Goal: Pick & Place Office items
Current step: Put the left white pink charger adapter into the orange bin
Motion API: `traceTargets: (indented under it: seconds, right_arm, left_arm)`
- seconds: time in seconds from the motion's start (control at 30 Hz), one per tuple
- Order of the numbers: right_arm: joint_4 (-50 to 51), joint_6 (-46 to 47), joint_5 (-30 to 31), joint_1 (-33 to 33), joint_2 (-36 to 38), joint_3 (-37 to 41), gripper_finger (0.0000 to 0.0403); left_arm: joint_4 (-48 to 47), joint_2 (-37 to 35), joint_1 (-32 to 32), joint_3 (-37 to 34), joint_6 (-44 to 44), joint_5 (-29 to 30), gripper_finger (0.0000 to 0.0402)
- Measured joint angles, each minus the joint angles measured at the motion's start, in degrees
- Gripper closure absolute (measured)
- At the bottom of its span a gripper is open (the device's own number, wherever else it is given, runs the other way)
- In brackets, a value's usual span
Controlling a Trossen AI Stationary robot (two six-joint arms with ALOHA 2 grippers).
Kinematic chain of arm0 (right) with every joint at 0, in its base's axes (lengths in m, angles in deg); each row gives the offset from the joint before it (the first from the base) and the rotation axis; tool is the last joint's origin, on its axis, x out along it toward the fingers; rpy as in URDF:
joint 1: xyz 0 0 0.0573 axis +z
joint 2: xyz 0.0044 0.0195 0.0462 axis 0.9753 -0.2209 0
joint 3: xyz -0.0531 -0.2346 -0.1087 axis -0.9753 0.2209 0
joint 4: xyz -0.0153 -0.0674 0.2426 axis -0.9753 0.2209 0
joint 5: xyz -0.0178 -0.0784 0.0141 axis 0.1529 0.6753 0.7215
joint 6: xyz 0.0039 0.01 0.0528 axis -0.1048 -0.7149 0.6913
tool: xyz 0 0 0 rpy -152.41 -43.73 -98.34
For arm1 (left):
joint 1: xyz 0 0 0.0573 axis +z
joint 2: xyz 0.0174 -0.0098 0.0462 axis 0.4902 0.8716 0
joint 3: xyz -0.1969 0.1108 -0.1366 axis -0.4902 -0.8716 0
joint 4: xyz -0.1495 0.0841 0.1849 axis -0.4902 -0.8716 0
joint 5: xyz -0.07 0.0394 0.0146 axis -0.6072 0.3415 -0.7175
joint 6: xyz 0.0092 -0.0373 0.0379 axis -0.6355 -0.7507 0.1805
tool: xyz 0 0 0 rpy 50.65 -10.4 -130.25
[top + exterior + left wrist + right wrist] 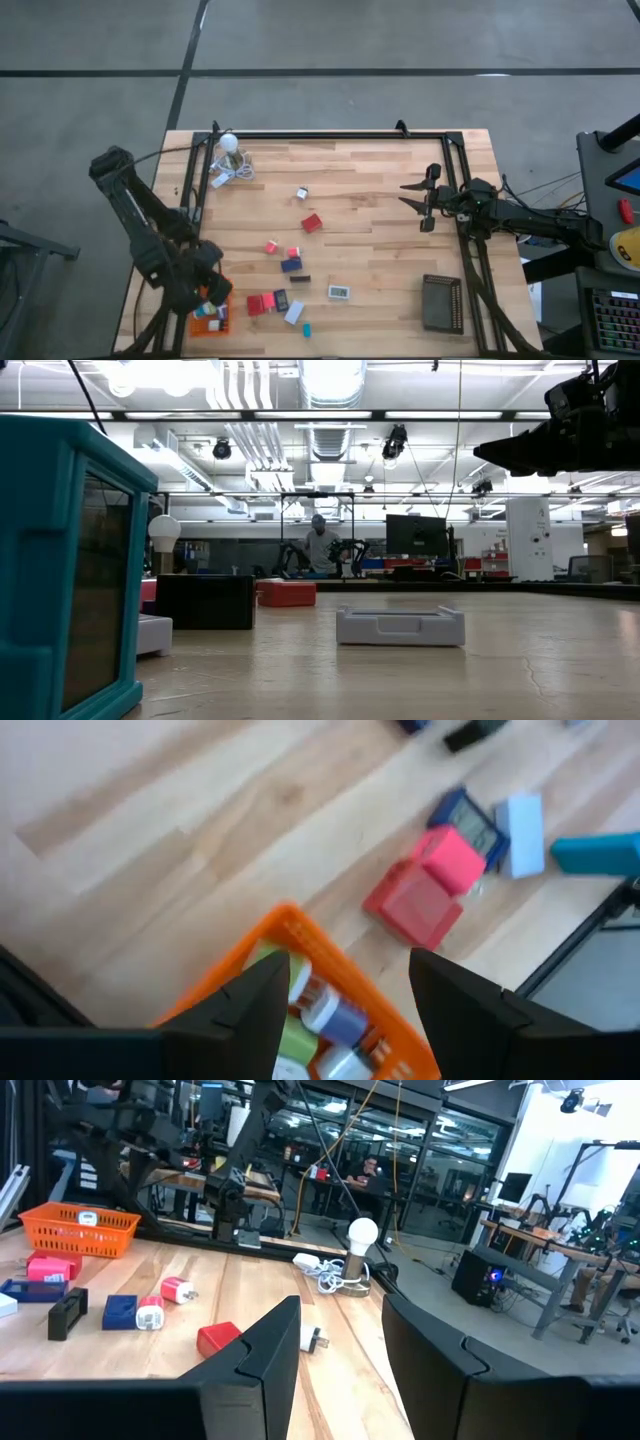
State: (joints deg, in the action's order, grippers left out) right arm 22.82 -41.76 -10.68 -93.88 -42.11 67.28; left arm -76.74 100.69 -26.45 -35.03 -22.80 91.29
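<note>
wooden table (380,200) is carrying the spread. orange tray (211,318) is sitting at its near left corner, black tray (441,302) at near right. left gripper (345,990) is hovering over the orange tray, fingers apart, gripping nothing. right gripper (418,198) is waiting above the right side, fingers apart. office items (290,280) are lying scattered mid-table, several already sitting in the orange tray.

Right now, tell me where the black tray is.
In the high view, the black tray lies at the table's front right corner, below the right gripper, right of a small white item.
</note>
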Motion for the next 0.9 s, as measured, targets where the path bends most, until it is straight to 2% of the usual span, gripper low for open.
traceTargets:
  seconds: [0.37, 0.6, 0.77, 0.9]
  right_arm:
    - [0.0, 0.0, 0.0, 0.0, -0.01, -0.01, 0.0264]
    - [-0.02, 0.0, 0.0, 0.0, -0.02, 0.0, 0.0264]
    - [0.0, 0.0, 0.0, 0.0, -0.02, -0.01, 0.0264]
    - [-0.02, 0.0, -0.02, 0.0, 0.0, 0.0, 0.0264]
  left_arm:
    - [-1.8, -3.31, 15.15, -0.57, 14.11, 0.29, 0.0188]
    - [-1.1, -1.45, 22.77, -0.63, 19.52, 0.15, 0.0189]
    - [2.07, 0.96, 26.51, -0.63, 25.35, -2.98, 0.0188]
    - [3.66, 3.41, 29.53, -0.63, 29.33, -3.1, 0.0188]
